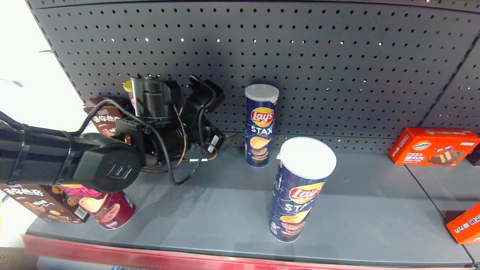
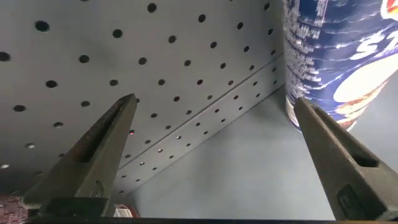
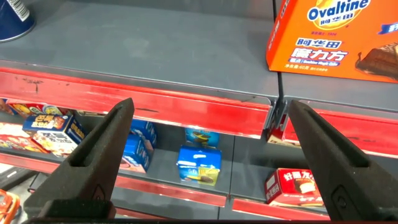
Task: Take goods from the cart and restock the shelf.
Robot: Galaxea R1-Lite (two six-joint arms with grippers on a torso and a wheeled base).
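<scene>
Nothing grabbed: left gripper jaws wide open, rear chip can upright just beside one jaw, not between.
Head view adds a second chip can nearer the shelf front; right gripper jaws open too.

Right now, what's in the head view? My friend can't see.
A back can and a front can, both blue, stand upright on a shelf. The left arm is beside the back can; an orange box lies at right.
</scene>
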